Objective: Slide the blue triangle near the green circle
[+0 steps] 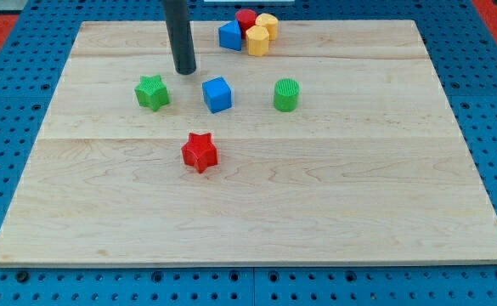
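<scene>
Blue triangle (229,36): one, at the top edge of the desk (316,204), touching the left side of a tight cluster with one red block (245,19) and two yellow blocks (268,24) (257,41). Green circle (286,95): one, standing alone below that cluster, bare wood between them. Blue cube (217,94): one, left of the circle. Green star (152,92): one, further left. Red star (200,152): one, below the cube; the desk's lower half is otherwise open. Tool: a plain rod with nothing to open and holding nothing; my tip (185,72) rests between green star and blue cube, slightly above them, touching neither.
</scene>
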